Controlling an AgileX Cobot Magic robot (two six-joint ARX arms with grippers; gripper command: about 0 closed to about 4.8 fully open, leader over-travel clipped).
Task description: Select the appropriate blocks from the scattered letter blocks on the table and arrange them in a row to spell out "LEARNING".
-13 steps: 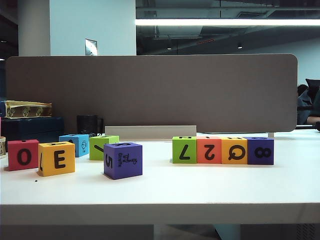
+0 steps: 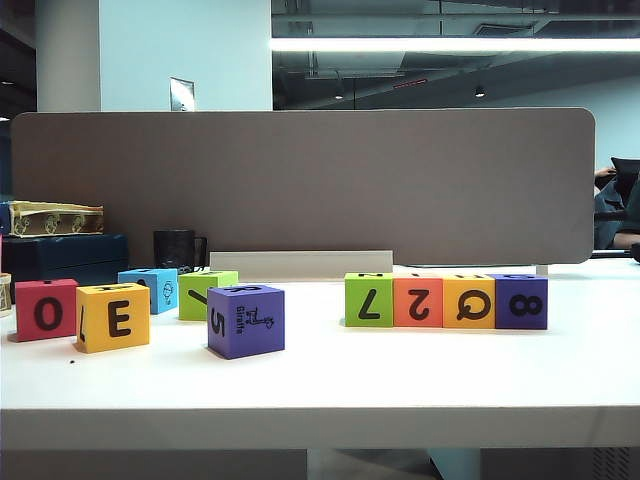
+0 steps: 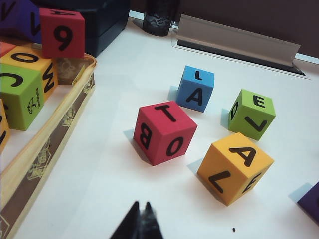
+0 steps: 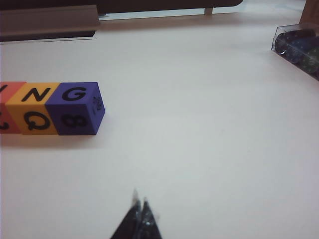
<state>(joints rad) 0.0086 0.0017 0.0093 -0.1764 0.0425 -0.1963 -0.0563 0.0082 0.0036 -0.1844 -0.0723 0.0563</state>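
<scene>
Nothing moved, four blocks rowed, left gripper and right gripper shut

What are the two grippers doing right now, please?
Left gripper: shut, empty, above the table.
Right gripper: shut, empty, above the table.

We see the scene evenly lit from above: a long ceiling strip light glows overexposed in the exterior view, while the room behind stays dim. The white counter is bright, nearly washed out toward its front edge. Short, soft shadows sit beside the blocks, as under the purple block in the right wrist view, which is slightly soft and grainy. The left wrist view is sharper, though the dark hand blurs at close range.
</scene>
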